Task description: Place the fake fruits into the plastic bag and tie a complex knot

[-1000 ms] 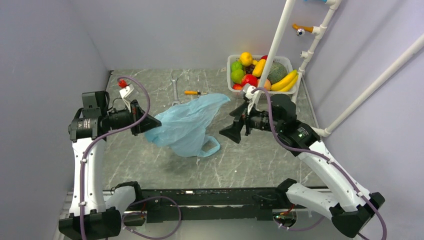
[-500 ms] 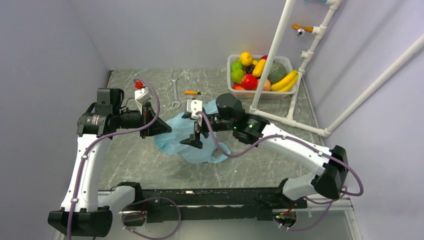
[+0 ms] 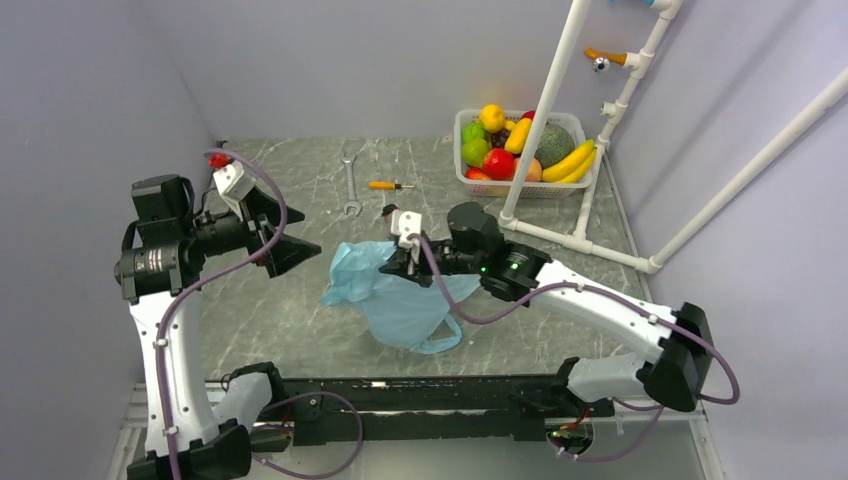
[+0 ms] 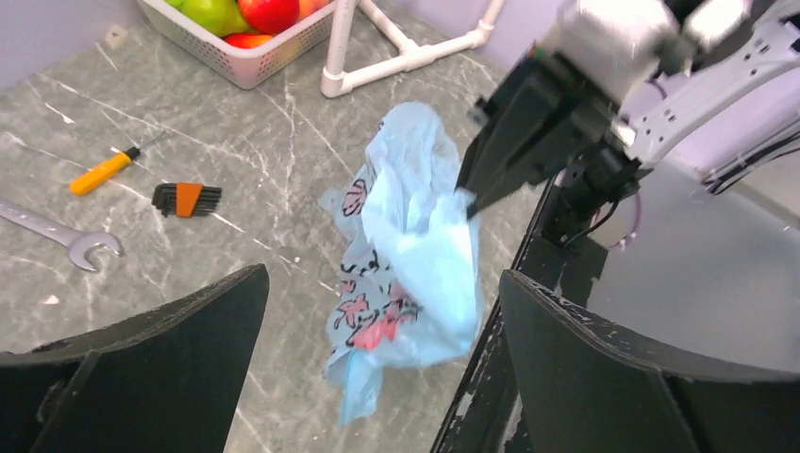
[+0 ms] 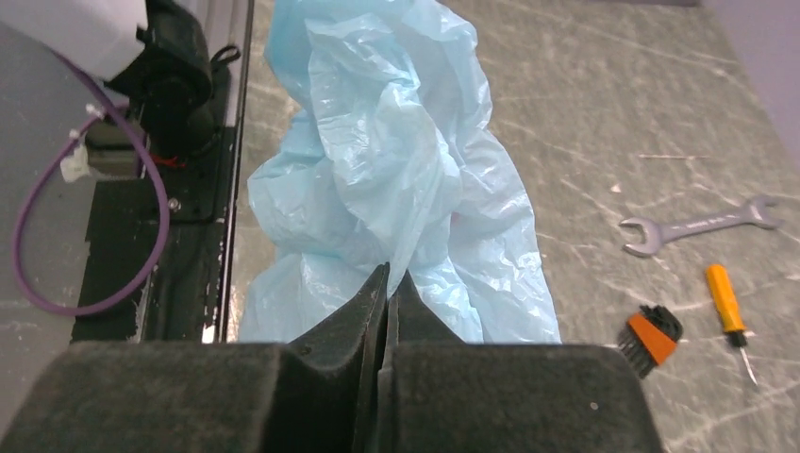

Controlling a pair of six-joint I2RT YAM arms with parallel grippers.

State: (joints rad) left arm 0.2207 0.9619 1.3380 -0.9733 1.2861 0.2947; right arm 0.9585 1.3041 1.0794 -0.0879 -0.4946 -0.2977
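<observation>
one bag (image 5: 396,170), pinched in right end effector (image 5: 388,280)

Lab test cell: plain grey walls (image 3: 380,60), PVC-pipe frame (image 3: 546,110).

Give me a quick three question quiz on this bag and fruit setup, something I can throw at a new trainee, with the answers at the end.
1. True or false: the right gripper is shut on the plastic bag.
2. Where are the fake fruits? A: inside the bag. B: in the white basket. C: none are in view.
3. Fill in the missing word: the left gripper is clear of the bag with its jaws ____.

Key: 1 true. 2 B. 3 open.
</observation>
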